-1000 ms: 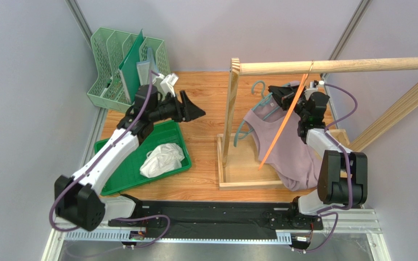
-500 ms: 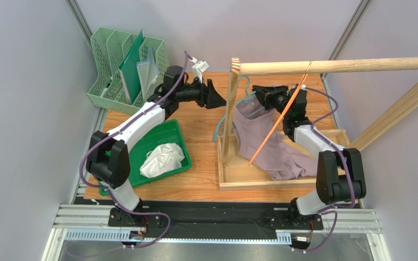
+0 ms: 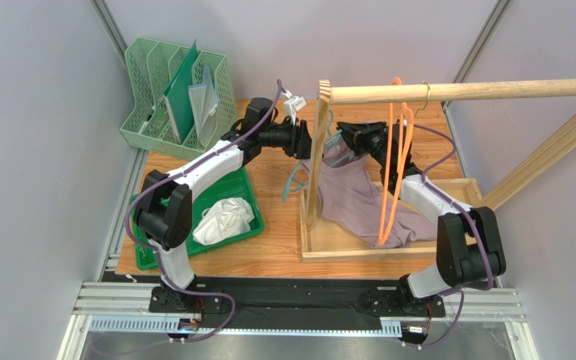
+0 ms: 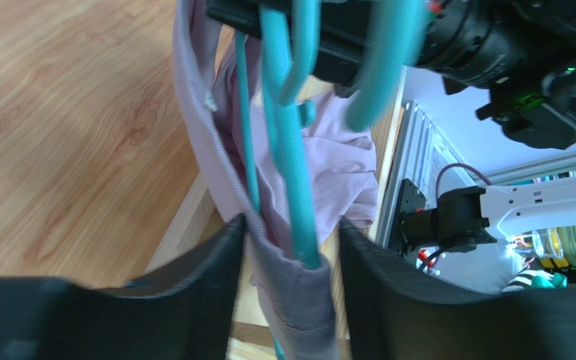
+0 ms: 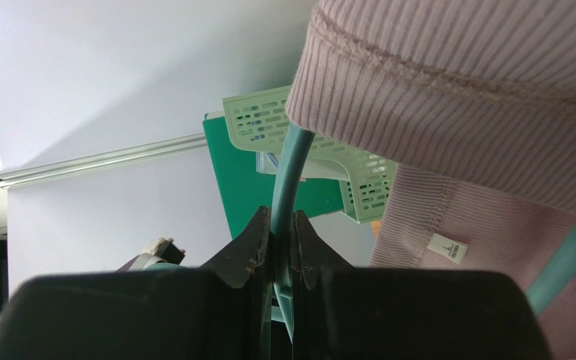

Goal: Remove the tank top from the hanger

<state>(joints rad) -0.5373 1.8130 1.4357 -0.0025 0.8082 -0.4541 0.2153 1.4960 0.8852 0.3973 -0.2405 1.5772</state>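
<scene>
- Near the left edge of the wooden worktop (image 3: pixel 272 196), a green tray (image 3: pixel 227 187) holds a white cloth (image 3: pixel 222 219).
- Right of centre, the tank top (image 3: pixel 343 191) hangs on the teal hanger (image 4: pixel 295 180) and trails into the wooden rack (image 3: pixel 328 238).
- The left gripper (image 4: pixel 289 221) has its jaws spread around strap and hanger, while the right gripper (image 5: pixel 280 217) pinches the hanger.
- In the far-left corner stands a green file organizer (image 3: pixel 148 90), with grey walls (image 3: pixel 43 150) behind.

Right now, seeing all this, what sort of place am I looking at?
Probably a robotics test booth, not a shop: plain grey panel walls enclose a wooden table, white-and-black robot arms are bolted to a black base plate, and a pale wooden clothes rail stands on it.
</scene>
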